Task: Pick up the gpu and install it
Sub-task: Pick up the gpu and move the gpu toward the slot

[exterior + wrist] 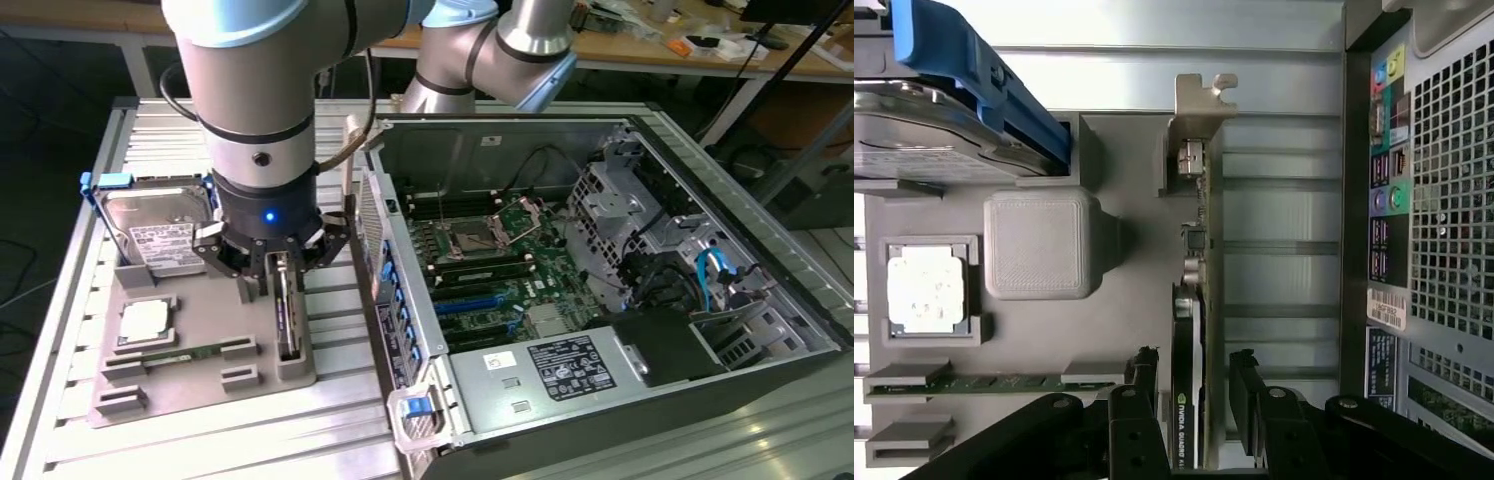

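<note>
The gpu (286, 318) stands on edge in a slot of the grey holder (200, 385). In the wrist view the gpu (1188, 330) shows its thin edge, its black cooler and its silver bracket (1199, 100) at the far end. My gripper (280, 280) hangs right over the card. Seen from the wrist, my gripper (1194, 354) is open, with one black finger (1146, 375) on one side of the card and the other on the opposite side, each with a small gap to it.
On the same holder (1124, 170) rest a hard drive in a blue frame (154, 225), a CPU (143, 320) and a memory stick (187, 352). The open computer case (641, 360) with its motherboard (494, 270) lies at the exterior view's right, close beside the holder.
</note>
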`<state>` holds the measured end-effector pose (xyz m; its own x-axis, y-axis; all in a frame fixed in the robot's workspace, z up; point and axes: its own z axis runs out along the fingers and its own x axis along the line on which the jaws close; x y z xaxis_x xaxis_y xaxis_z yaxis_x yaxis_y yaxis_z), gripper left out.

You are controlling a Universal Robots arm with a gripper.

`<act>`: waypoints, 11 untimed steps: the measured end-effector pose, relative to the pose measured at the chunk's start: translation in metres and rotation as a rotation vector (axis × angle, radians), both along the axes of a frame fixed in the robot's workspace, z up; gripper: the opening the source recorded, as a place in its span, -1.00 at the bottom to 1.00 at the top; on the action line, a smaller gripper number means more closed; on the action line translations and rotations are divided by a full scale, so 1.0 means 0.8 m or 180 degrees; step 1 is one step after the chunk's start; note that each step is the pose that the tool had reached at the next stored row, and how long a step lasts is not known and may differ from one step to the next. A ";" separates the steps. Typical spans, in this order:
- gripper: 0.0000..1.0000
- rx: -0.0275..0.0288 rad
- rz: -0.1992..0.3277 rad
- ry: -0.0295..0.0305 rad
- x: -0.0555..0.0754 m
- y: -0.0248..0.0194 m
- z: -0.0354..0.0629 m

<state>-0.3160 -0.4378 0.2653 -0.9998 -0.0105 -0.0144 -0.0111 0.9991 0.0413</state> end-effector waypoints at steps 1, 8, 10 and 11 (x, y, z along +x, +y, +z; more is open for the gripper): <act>-0.15 0.0000 0.0000 0.0000 0.000 0.0000 -0.002; -0.15 0.0000 0.0000 0.0000 -0.001 0.0001 -0.014; -0.15 0.0000 0.0000 0.0001 -0.001 0.0001 -0.014; -0.15 0.0000 0.0000 0.0000 -0.001 0.0001 -0.014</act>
<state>-0.3165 -0.4378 0.2538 -0.9998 -0.0105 -0.0143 -0.0111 0.9991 0.0412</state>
